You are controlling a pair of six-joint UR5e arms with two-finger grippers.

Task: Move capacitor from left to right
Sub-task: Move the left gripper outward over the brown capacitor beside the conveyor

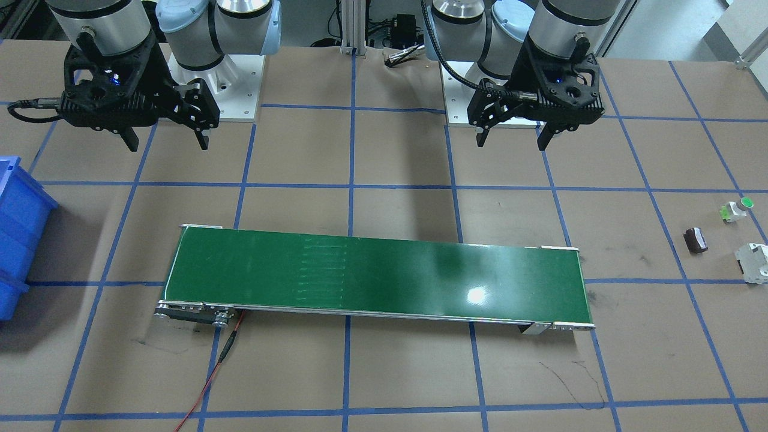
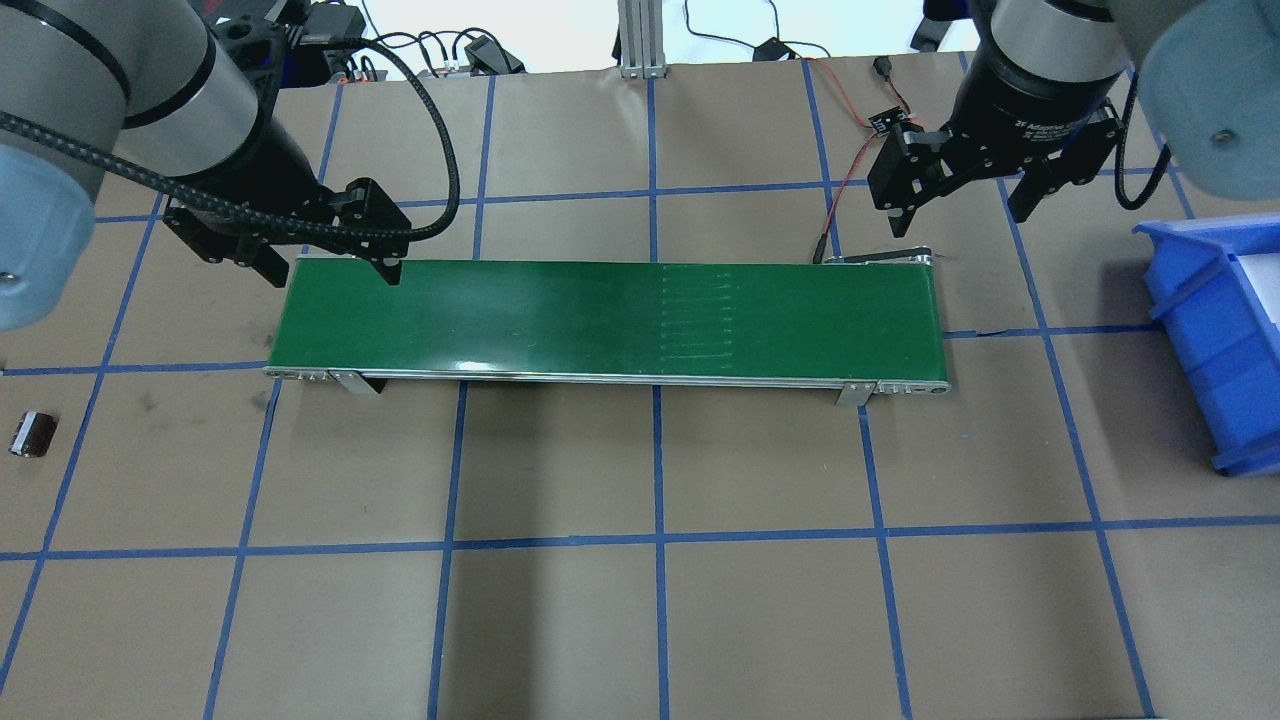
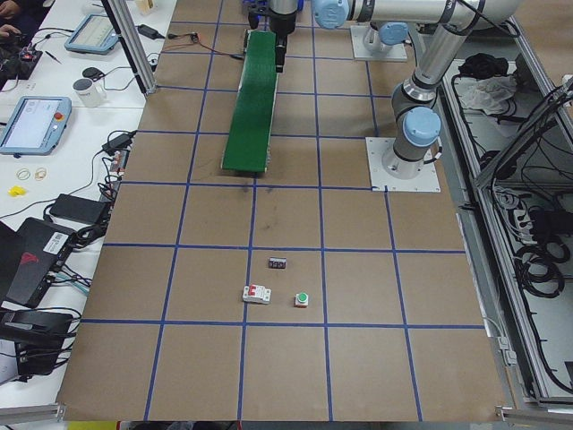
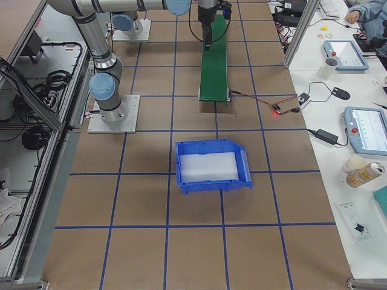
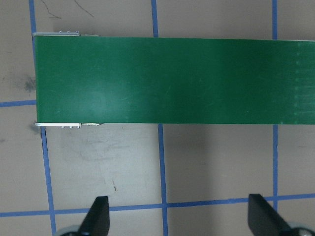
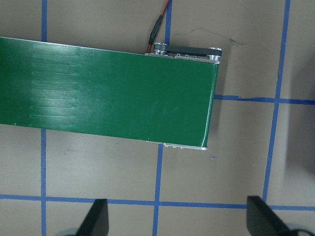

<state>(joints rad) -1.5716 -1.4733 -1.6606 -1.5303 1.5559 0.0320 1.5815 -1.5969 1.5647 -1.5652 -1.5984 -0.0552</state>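
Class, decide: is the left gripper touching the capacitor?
Apart. The exterior front-facing view shows the left gripper hanging open in the air, with a wide gap between it and the capacitor.

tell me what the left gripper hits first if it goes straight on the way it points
The left gripper would likely meet bare table, by a tape line, short of the belt; depth is unclear.

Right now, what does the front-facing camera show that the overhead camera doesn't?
Only front-facing: the green-capped button and the white switch block. Only overhead: the small board at the red wire's end. Both: the capacitor on the table, the green conveyor, the blue bin, and the left gripper and right gripper, open.
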